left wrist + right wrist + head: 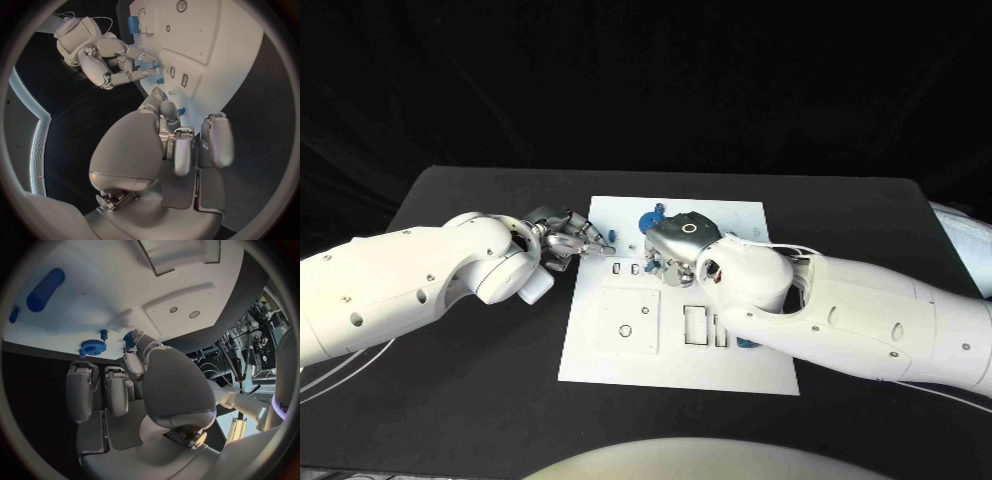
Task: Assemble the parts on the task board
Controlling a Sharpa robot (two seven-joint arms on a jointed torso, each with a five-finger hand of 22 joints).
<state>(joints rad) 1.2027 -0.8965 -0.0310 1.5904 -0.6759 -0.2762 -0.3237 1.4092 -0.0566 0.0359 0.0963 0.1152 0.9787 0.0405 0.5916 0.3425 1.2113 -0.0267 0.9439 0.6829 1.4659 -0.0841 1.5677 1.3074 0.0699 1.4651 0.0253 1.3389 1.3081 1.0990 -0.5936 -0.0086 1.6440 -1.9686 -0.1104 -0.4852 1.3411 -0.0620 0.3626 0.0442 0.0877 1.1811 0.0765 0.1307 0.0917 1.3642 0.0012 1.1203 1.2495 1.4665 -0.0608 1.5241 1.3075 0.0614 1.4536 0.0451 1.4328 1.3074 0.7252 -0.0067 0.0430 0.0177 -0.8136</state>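
We have both hands over the far half of the task board (678, 350) on the black worktop (473, 380): our left hand (567, 240) at its left edge is shut beside a small blue part (180, 112), and our right hand (678, 245) pinches another (129, 338) beside the blue gear (92, 347). We should lower the held part squarely, slowly, into its recess. We read no writing anywhere.

no legible text, no labels, no numbers (task board (678, 362) plain white)
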